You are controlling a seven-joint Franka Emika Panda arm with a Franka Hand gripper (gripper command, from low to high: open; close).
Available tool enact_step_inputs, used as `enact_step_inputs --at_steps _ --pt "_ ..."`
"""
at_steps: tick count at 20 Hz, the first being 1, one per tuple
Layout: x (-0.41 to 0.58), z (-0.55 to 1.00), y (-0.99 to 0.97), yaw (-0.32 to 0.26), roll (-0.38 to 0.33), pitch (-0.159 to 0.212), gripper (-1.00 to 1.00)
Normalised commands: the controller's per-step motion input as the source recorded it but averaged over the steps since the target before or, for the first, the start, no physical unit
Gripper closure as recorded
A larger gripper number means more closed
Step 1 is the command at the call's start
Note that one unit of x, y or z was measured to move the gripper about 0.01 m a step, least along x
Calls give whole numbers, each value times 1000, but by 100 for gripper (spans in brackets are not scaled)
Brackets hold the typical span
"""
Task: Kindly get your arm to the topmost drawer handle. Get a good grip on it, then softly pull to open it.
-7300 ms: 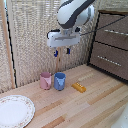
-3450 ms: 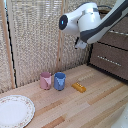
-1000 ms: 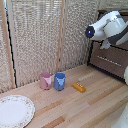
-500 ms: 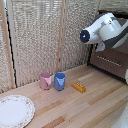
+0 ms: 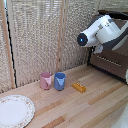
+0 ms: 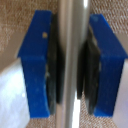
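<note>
Drawer handle (image 6: pixel 72 65) clamped between blue gripper (image 6: pixel 71 67) fingers, hidden behind arm (image 5: pixel 102 32) in exterior view.

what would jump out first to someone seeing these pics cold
In the wrist view, the blue pincer fills the picture, its pads on both sides of the silver drawer handle. In the exterior view, the white arm reaches to the brown drawer at the exterior view's right, while a pink cup and blue cup stand side by side on the wooden table.

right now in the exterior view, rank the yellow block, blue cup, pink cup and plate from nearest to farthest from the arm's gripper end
1. Yellow block, mid-table, nearest the arm at the view's right.
2. Blue cup, left of the block.
3. Pink cup, beside the blue cup.
4. Plate, far left corner.
</note>
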Motion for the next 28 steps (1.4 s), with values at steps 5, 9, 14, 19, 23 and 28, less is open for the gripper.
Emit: enact_step_inputs --at_steps 5,9,14,19,23,28 --pt "26 -130 774 15 -110 0 100" --pt "16 22 274 25 -36 3 -100" --pt "25 75 292 -4 -37 20 -100" --pt "0 233 447 0 69 -4 -100" --pt "1 202 344 -6 320 0 -100" --pt "0 0 338 -51 375 19 -100"
